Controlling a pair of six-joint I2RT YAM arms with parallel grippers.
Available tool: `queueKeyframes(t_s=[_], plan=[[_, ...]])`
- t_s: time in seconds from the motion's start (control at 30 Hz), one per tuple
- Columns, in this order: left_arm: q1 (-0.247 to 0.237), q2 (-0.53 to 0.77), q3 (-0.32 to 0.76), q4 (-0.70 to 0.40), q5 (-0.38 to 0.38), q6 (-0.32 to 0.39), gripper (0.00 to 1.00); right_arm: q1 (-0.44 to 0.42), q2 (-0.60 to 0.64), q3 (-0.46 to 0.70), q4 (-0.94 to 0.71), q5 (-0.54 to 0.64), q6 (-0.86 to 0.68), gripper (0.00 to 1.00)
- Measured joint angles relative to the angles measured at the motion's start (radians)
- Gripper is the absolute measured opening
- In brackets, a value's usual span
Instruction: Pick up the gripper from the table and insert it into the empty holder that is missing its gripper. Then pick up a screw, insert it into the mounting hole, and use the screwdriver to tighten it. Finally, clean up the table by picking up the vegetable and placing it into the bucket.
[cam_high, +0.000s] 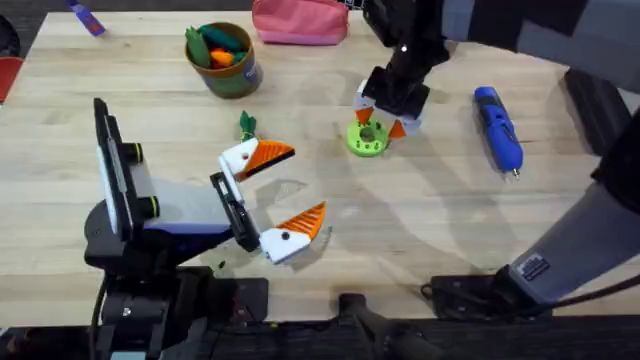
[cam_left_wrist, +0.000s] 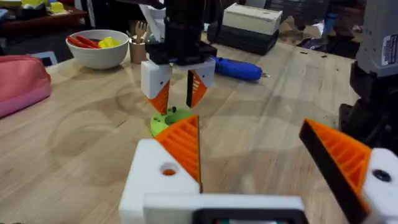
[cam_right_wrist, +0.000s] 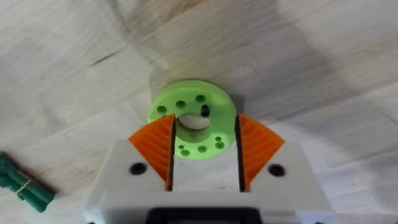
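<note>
My right gripper (cam_high: 381, 122) hangs open just above a green round disc (cam_high: 367, 141), its orange fingers (cam_right_wrist: 155, 149) either side of the disc's (cam_right_wrist: 193, 124) middle with nothing held. A small dark piece (cam_right_wrist: 205, 112) sits in one hole of the disc. My left gripper (cam_high: 306, 181) is wide open and empty near the table's front. The vegetable (cam_high: 247, 125) lies between the left gripper and the bucket (cam_high: 235, 78). The screwdriver (cam_high: 498, 128) lies to the right. The task's gripper is the orange-tipped finger already set in the holder on my left gripper, its screw hole still empty.
A pink pouch (cam_high: 300, 22) lies at the back beside the bucket, which holds toy vegetables. A white bowl (cam_left_wrist: 99, 56) with toy food stands farther off. A wide strip of bare wood (cam_high: 420, 220) lies between the disc and the front edge.
</note>
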Motion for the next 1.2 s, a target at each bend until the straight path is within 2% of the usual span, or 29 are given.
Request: queueKeyframes(t_s=[0.4,0.8,1.2], plan=[[0.0,0.0,0.0,0.0,0.0,0.0,0.985,0.012,0.001,0.0,0.003,0.047,0.028,0.48],[0.0,0.0,0.0,0.0,0.0,0.0,0.985,0.026,0.024,-0.001,0.011,0.076,0.047,0.418],[0.0,0.0,0.0,0.0,0.0,0.0,0.985,0.032,0.026,-0.002,0.028,0.08,0.058,0.211]])
